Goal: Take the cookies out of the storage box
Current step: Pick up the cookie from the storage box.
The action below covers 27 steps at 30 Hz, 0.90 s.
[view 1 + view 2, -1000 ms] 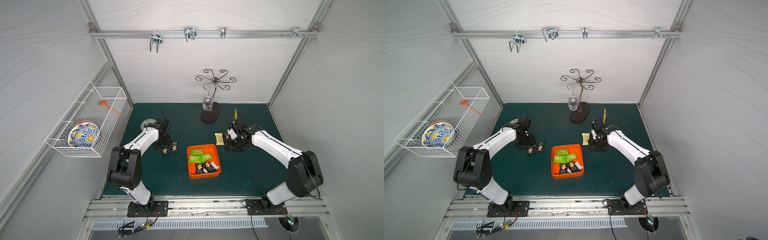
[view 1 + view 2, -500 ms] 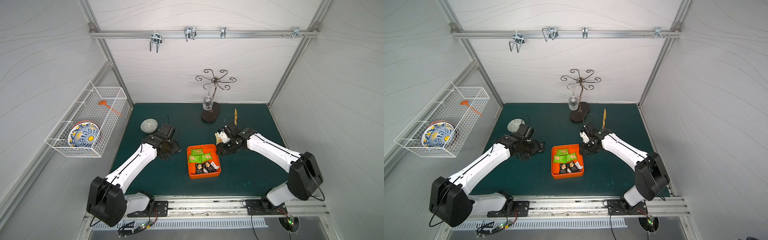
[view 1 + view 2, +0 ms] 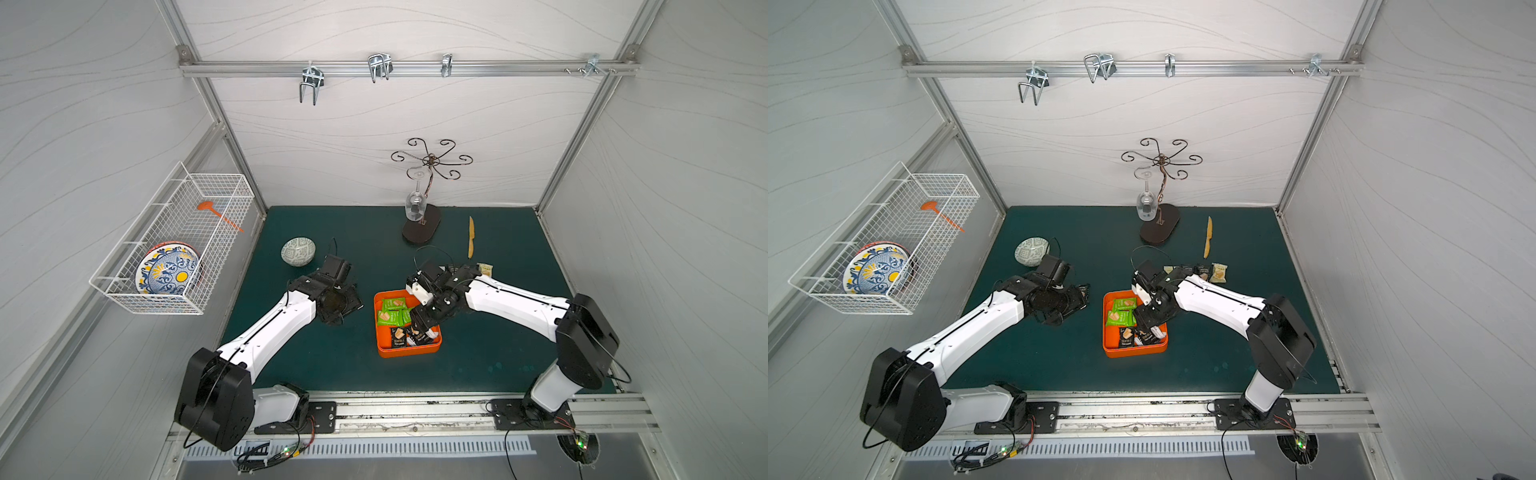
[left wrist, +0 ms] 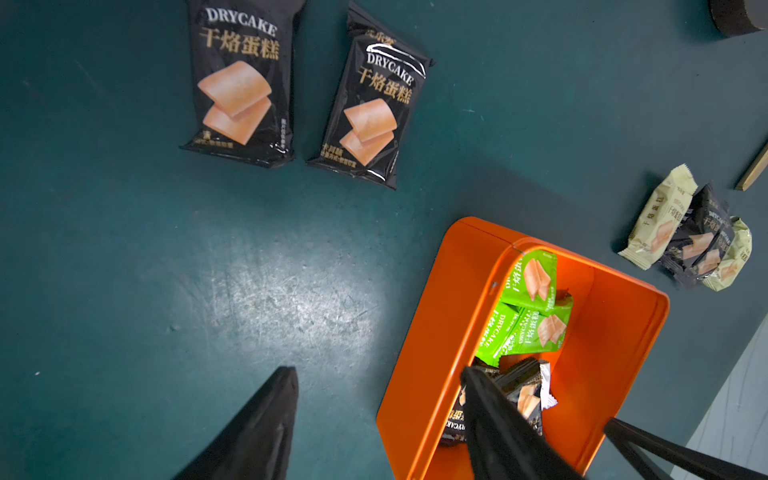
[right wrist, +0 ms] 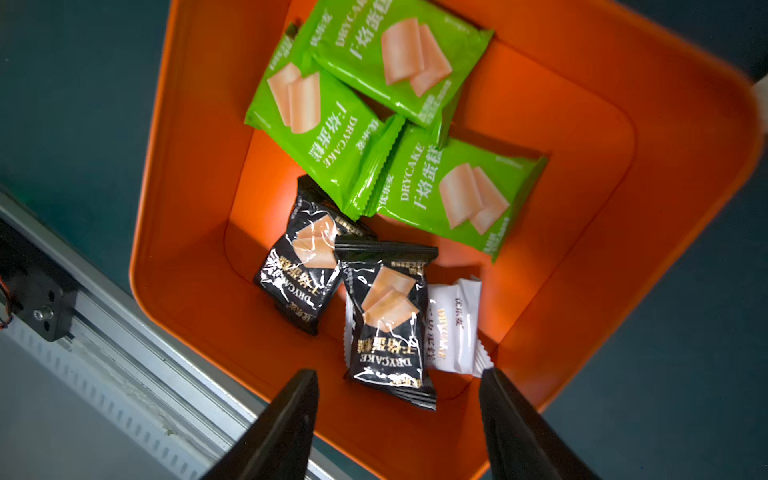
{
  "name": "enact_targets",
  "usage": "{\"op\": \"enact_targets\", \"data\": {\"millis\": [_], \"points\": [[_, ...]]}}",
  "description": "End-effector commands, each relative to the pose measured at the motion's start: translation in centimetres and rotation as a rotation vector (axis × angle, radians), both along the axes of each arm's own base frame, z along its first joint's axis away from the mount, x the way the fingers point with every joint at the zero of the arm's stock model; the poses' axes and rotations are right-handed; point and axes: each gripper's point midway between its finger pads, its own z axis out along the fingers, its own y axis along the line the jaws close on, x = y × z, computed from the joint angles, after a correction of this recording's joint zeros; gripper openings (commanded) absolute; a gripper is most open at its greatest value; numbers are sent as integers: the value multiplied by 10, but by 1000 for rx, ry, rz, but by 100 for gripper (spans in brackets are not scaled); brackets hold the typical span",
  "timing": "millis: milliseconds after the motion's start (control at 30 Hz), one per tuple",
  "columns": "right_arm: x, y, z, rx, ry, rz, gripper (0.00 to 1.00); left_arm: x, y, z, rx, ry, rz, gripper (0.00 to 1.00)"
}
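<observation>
- Risk of a double pick: your right gripper (image 5: 399, 374) hangs open and empty over the storage box (image 5: 187, 270). It sits right above a black packet (image 5: 388, 324) that overlaps a white packet (image 5: 453, 328), so closing there could pinch both.
- Glossy film may slip from the fingers. A finger landing near the low wall could also drag the box across the table (image 3: 478, 365).
- Your left gripper (image 4: 378, 370) is also open and empty, just beside the box. If both arms reach in together, they could collide.
- Six cookies remain inside: three green packets (image 5: 461, 191), a second black packet (image 5: 303, 274), and the overlapping two. Outside on the table lie two black packets (image 4: 241, 87) and a small pile (image 4: 690, 237).
- The black packet lies flat, face up. Its long axis runs crosswise to the line between the fingers, so the jaws would close across its short width. Its title end points toward the gripper.
</observation>
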Motion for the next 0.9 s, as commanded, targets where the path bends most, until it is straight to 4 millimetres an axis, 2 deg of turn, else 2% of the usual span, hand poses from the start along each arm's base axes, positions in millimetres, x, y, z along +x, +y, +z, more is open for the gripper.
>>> {"op": "enact_targets", "data": {"millis": [0,367,867], "points": [[-2,1,-9,-45,28,-34,69,4,1,4,-4,-33,-26,67],[-7,7,-36,-141,43,-12,69,-2,25,8,-37,-51,25,67],[-4,7,-54,-225,35,-11,59,-5,27,3,-54,-43,26,67]]}}
